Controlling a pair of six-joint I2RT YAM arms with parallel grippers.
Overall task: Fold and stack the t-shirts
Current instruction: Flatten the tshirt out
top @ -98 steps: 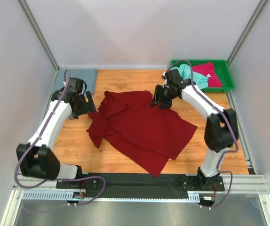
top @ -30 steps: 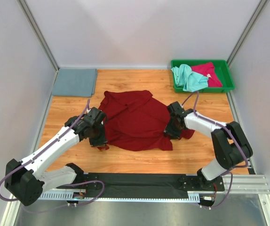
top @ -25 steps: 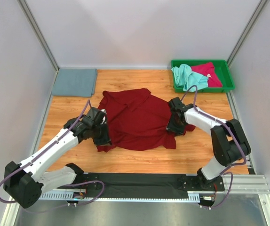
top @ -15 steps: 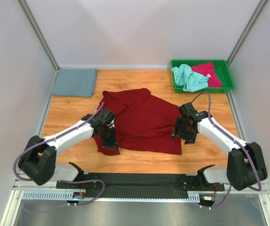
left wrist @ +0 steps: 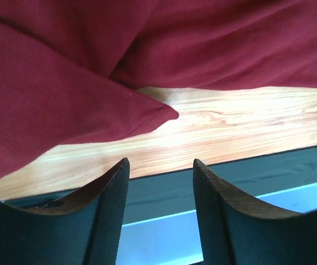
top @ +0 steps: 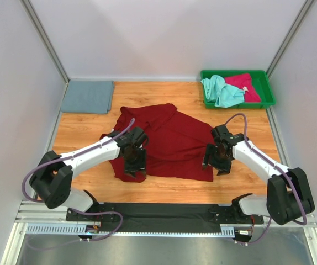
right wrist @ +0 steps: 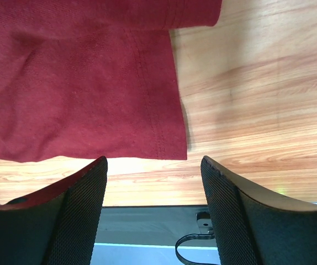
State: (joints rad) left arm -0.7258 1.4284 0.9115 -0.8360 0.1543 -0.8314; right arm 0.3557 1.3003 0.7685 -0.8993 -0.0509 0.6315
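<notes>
**A:** Top external view first: what takes up the most room?

**B:** The wooden table (top: 175,94). The dark red t-shirt (top: 172,141) lies spread over its middle, creased and partly doubled over. The slate grey-blue t-shirt (top: 88,96) lies folded flat in the far left corner. In the far right corner, the green tray (top: 241,104) holds the mint green t-shirt (top: 220,90) and the pinkish-red t-shirt (top: 247,84), bunched side by side.

**A:** And the claws?

**B:** The left gripper (top: 135,165) sits at the dark red shirt's near left edge. The right gripper (top: 218,163) is at its near right corner.

**A:** Is either one grasping cloth?

**B:** No, both are released. In the left wrist view the jaws stand parted with nothing between them, and a pointed fold of the red cloth lies on the wood just ahead. In the right wrist view the jaws are wide apart and empty, and the stitched hem's corner lies flat on the table just ahead of the gap.
</notes>
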